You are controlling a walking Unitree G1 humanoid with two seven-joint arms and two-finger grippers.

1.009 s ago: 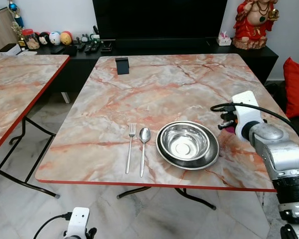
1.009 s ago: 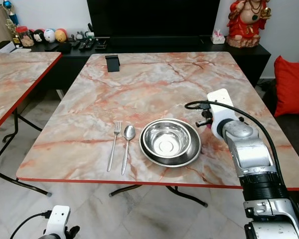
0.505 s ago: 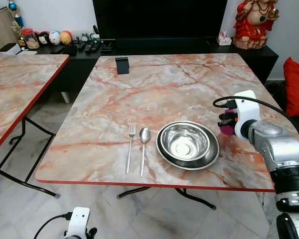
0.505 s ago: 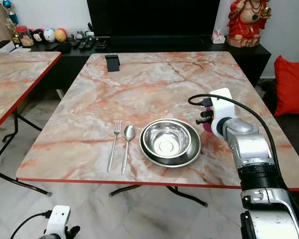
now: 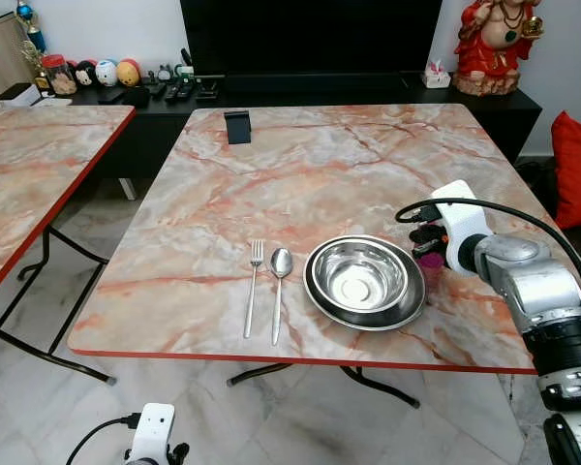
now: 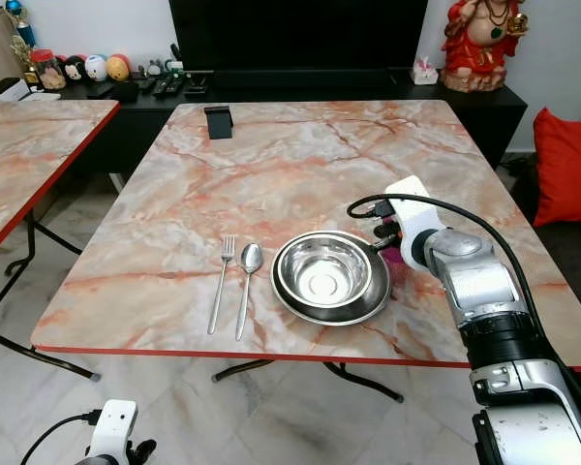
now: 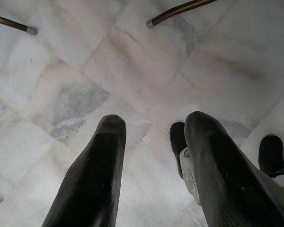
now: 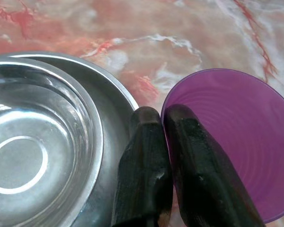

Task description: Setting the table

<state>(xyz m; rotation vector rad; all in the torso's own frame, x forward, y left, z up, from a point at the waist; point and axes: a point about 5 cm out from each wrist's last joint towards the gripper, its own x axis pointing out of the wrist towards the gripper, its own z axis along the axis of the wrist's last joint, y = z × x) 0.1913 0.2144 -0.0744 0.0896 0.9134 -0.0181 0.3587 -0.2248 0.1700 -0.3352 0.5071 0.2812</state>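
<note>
A steel bowl (image 5: 360,274) sits inside a steel plate (image 5: 407,308) near the front edge of the marble table (image 5: 300,174). A fork (image 5: 253,288) and a spoon (image 5: 279,281) lie side by side just left of the plate. My right gripper (image 8: 163,116) is shut on the rim of a purple cup (image 8: 236,142), one finger inside and one outside. The cup (image 5: 429,262) stands upright at the plate's right edge, low over the table. My left gripper (image 7: 151,127) hangs idle and open above the floor.
A small black stand (image 5: 237,127) is at the table's far left. A second marble table (image 5: 29,174) stands to the left across a gap of tiled floor. Behind are a dark cabinet (image 5: 368,92) with a red statue (image 5: 491,44); a red cushion (image 5: 576,165) lies right.
My right arm has carried the purple cup leftward and down, from clear of the plate to right beside its right rim. Fork, spoon, bowl and plate have stayed put.
</note>
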